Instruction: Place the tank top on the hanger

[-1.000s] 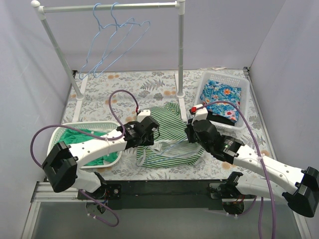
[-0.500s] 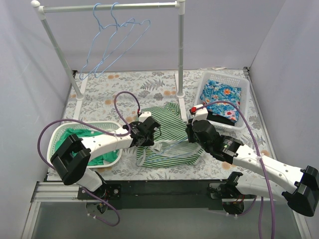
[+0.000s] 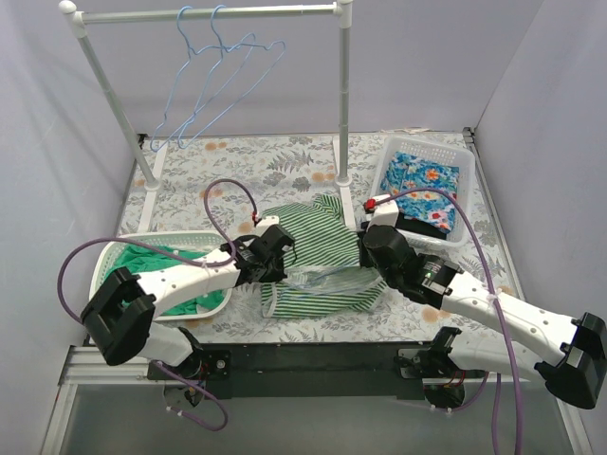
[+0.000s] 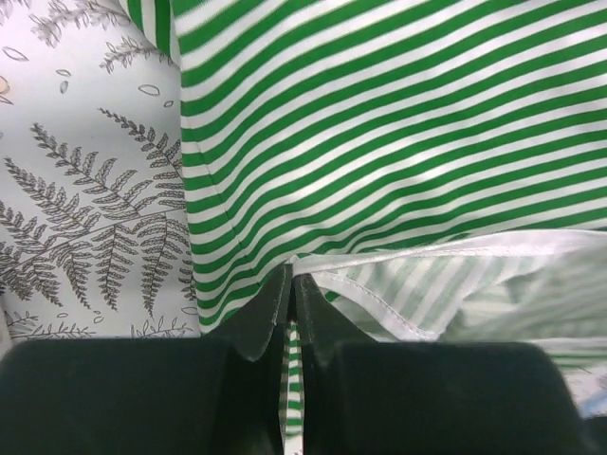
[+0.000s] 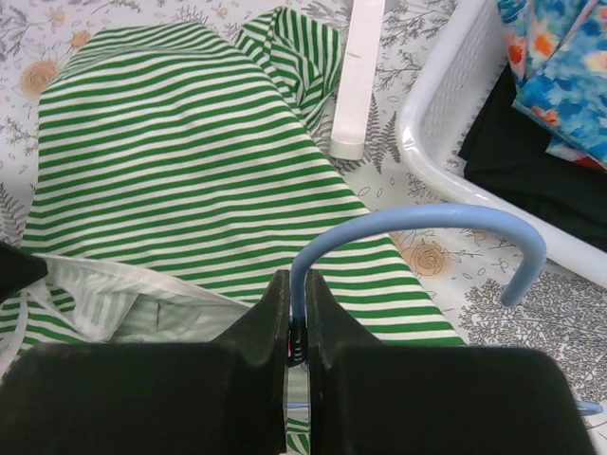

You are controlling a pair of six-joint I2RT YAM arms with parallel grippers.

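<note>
Both arms reach inward over the tank top (image 3: 318, 237), which lies on the table (image 3: 285, 161). Left gripper (image 4: 292, 284) is pinched on its white-edged hem. Right gripper (image 5: 296, 284) clamps the hanger (image 5: 427, 216); only the right wrist view shows the hook. Two baskets: left basket (image 3: 216, 301), right basket (image 3: 384, 175).

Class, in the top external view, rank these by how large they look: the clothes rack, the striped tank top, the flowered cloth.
1. Rack, by far the widest spread.
2. Tank top.
3. Flowered cloth.
</note>
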